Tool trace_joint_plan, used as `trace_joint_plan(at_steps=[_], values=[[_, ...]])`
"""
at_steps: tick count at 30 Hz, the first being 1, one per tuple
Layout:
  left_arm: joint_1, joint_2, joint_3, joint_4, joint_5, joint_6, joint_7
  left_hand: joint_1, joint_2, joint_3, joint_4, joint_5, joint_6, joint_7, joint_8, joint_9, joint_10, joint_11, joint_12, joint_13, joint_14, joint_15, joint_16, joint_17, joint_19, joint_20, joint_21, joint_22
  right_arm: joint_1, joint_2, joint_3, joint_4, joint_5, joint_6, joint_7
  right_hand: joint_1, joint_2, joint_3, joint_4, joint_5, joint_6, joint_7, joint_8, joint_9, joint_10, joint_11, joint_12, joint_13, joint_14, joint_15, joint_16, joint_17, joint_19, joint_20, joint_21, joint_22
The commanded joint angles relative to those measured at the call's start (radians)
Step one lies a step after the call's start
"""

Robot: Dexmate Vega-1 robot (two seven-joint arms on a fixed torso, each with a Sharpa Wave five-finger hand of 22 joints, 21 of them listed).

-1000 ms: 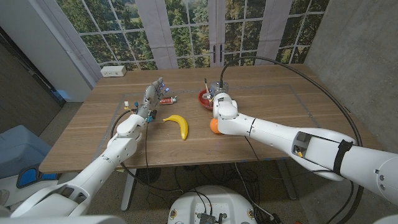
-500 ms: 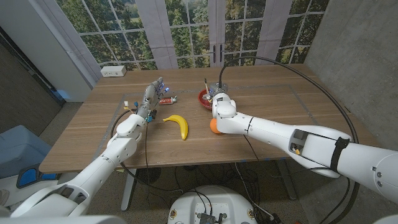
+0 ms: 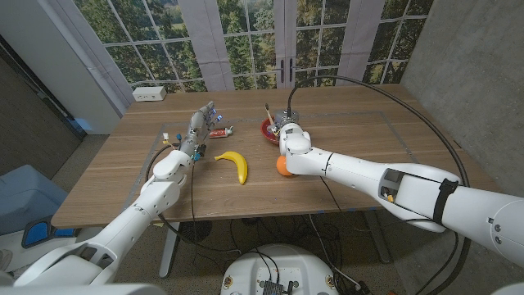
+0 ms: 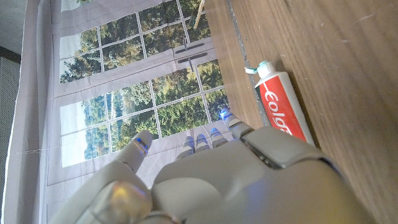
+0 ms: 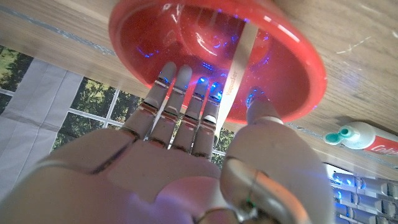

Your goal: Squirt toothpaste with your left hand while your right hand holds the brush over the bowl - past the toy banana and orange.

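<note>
I see a shiny red plastic bowl (image 5: 217,56) on the smooth brown wood table (image 3: 344,176). The toothpaste tube (image 4: 281,107) looks glossy. My right hand (image 5: 186,162) is smooth grey plastic.

The tall windows (image 3: 246,41) behind the table (image 3: 352,156) are only printed on cloth, and the wood is lit evenly, with only soft, weak shadows. In the wrist views the near hands are big and slightly blurred. Small blue lights reflect as glare spots inside the red bowl (image 5: 186,43).
</note>
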Motion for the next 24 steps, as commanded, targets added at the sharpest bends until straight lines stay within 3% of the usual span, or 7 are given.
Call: trace_joint_plan(at_steps=[1, 7, 16, 24], values=[[-0.002, 0.003, 0.001, -0.003, 0.002, 0.01, 0.005, -0.006, 0.066, 0.003, -0.008, -0.003, 0.006, -0.001, -0.001, 0.005, 0.004, 0.0, 0.001, 0.004, 0.003, -0.007, 0.002, 0.002, 0.01, -0.021, 0.0, 0.004, -0.004, 0.007, 0.009, 0.036, 0.006, 0.036, -0.028, 0.047, 0.044, 0.033, -0.009, -0.009, 0.074, -0.016, 0.027, 0.002, 0.066, -0.017, 0.036, 0.026, 0.049, -0.163, 0.016, 0.018, 0.013, -0.032, 0.024, 0.003], [-0.006, 0.004, 0.004, -0.003, 0.004, 0.014, 0.004, -0.006, 0.065, 0.003, -0.009, -0.003, 0.006, -0.001, -0.001, 0.005, 0.004, 0.001, 0.001, 0.004, 0.003, -0.008, 0.002, 0.002, 0.01, -0.02, -0.001, 0.004, -0.018, -0.002, 0.027, 0.027, 0.01, 0.057, -0.057, 0.1, 0.085, 0.071, -0.012, -0.01, 0.175, -0.015, 0.064, 0.001, 0.179, -0.026, 0.089, 0.056, 0.118, -0.167, 0.025, 0.038, 0.014, -0.054, 0.053, 0.006], [-0.016, 0.002, 0.009, 0.005, 0.005, 0.019, -0.004, -0.004, 0.065, 0.004, -0.011, -0.003, 0.005, -0.001, -0.001, 0.005, 0.003, 0.001, 0.001, 0.004, 0.003, -0.007, 0.002, 0.001, 0.01, -0.02, -0.001, 0.003, -0.025, -0.016, 0.038, 0.008, 0.007, 0.064, -0.061, 0.134, 0.085, 0.082, -0.011, -0.017, 0.208, -0.008, 0.07, 0.0, 0.287, -0.027, 0.157, 0.102, 0.2, -0.165, 0.057, 0.083, 0.013, -0.06, 0.084, 0.008], [-0.024, 0.0, 0.012, 0.01, 0.01, 0.02, -0.003, -0.003, 0.064, 0.004, -0.014, -0.004, 0.004, -0.002, -0.001, 0.005, 0.005, 0.001, 0.002, 0.004, 0.003, -0.007, 0.001, 0.001, 0.01, -0.02, -0.002, 0.003, -0.043, -0.032, 0.057, -0.008, -0.004, 0.094, -0.104, 0.152, 0.085, 0.085, -0.007, -0.02, 0.221, -0.002, 0.068, 0.0, 0.312, -0.043, 0.192, 0.14, 0.237, -0.164, 0.07, 0.113, 0.022, -0.068, 0.108, 0.01]])
